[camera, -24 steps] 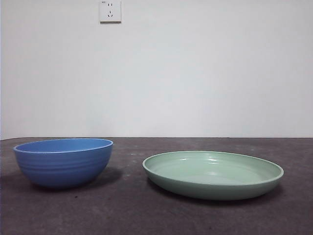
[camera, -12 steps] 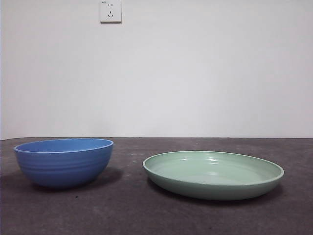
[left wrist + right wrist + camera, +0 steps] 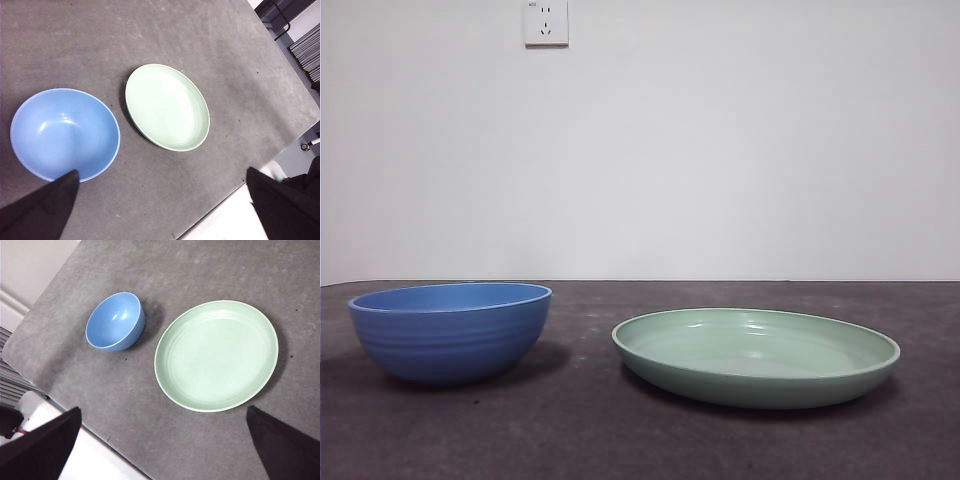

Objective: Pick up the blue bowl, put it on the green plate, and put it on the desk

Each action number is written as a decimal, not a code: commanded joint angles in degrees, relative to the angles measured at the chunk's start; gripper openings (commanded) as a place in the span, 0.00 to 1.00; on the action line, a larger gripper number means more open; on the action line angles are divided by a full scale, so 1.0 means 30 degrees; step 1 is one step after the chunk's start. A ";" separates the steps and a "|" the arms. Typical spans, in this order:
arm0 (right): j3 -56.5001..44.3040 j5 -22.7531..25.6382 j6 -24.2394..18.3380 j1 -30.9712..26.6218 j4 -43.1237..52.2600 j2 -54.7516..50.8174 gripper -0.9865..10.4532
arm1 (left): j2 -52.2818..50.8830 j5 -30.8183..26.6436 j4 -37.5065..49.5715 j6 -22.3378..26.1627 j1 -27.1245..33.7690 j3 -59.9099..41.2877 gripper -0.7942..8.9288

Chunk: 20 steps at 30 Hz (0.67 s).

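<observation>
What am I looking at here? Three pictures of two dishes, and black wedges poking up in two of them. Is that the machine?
Yes. This is a two-armed robot at a table, seen by three cameras at one moment. One camera sits low at table height and looks level across the desk: it shows the blue bowl and the green plate side by side, apart, both empty. The other two cameras ride on the arms' wrists and look down from above. The black wedges are each arm's jaws: the left gripper and the right gripper. Both stand wide open, high over the dishes, holding nothing. A white wall socket is behind.
</observation>
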 commanded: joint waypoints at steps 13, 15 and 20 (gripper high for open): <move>0.0342 -0.0138 -0.0095 0.0058 0.0583 0.0058 0.59 | 0.2266 -0.1457 0.0087 0.0641 -0.0051 0.0357 0.67; 0.0335 -0.0131 -0.0102 0.0058 0.0590 0.0066 0.59 | 0.2987 -0.2142 0.0087 0.0627 -0.0051 0.0357 0.66; 0.0335 -0.0138 -0.0102 0.0058 0.0583 0.0058 0.59 | 0.5217 -0.3636 0.0095 0.0619 -0.0051 0.0357 0.66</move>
